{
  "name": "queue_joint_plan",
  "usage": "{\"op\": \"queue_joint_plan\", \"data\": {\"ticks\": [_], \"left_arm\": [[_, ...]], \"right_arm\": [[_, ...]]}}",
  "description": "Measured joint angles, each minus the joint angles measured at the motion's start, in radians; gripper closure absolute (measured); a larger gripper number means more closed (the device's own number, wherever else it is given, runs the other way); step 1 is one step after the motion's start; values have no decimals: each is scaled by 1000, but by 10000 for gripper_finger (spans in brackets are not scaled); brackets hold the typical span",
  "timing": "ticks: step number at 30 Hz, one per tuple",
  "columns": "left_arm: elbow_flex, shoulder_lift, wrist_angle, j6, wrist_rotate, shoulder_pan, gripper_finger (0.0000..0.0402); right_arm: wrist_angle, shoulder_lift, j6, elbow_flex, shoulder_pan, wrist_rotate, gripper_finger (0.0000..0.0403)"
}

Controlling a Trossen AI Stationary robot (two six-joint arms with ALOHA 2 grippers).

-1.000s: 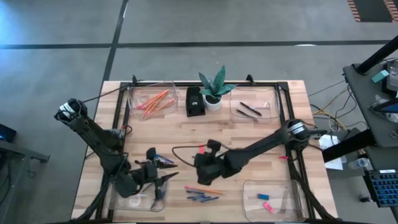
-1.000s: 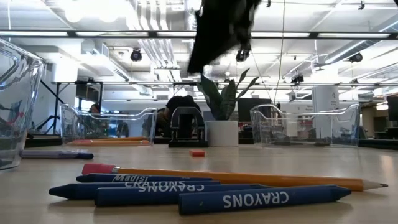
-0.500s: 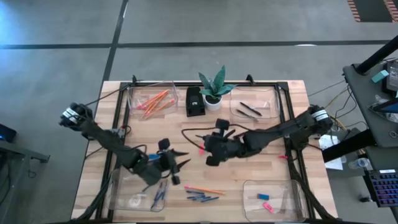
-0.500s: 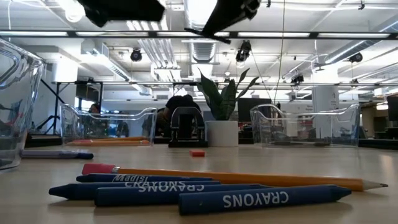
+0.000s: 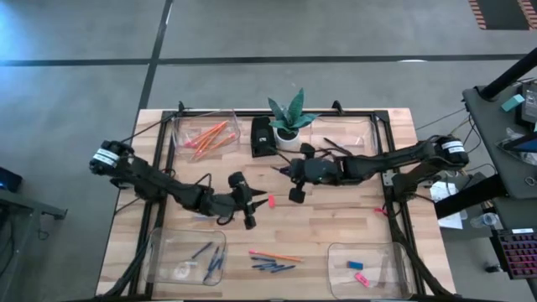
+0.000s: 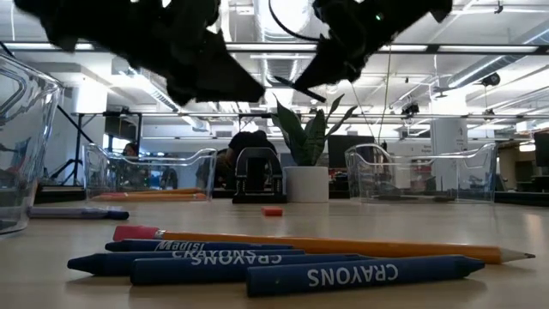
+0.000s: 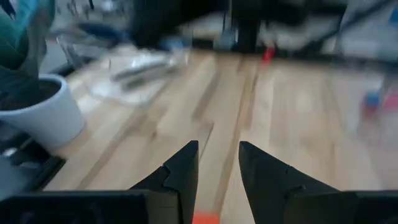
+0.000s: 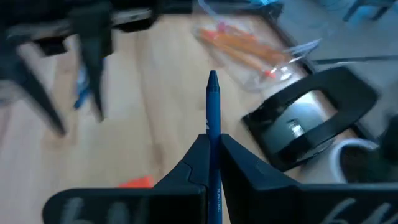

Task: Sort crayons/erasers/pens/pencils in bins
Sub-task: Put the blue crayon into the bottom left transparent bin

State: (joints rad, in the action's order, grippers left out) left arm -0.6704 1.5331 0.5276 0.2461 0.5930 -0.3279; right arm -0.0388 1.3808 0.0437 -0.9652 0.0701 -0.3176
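Blue crayon sits clamped in the right end effector above mid tabletop; left end effector, fingers apart, hovers over a red eraser

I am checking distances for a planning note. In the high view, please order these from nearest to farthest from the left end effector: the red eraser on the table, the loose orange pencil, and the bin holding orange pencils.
From the left end effector:
1. Red eraser, just beside it, mid-table.
2. Loose orange pencil, toward the near edge.
3. Bin with orange pencils, at the far left corner.
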Motion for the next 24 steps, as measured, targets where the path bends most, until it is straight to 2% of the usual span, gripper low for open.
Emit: {"op": "queue_joint_plan", "data": {"ticks": [5,8,13,16,20,24], "left_arm": [[166,63,529,-66,-16,32,300],[197,103,700,-70,-12,54,300],[167,138,750,-129,-18,56,300],[144,132,754,-153,-26,57,300],[135,105,753,-151,-90,60,297],[137,100,747,-151,-121,60,276]], "right_arm": [[163,-43,8,92,1,89,390],[301,-45,11,134,1,179,390],[448,-17,24,156,2,269,390],[445,-2,24,156,2,269,390],[448,6,26,145,2,269,390],[448,9,24,138,9,274,390]]}}
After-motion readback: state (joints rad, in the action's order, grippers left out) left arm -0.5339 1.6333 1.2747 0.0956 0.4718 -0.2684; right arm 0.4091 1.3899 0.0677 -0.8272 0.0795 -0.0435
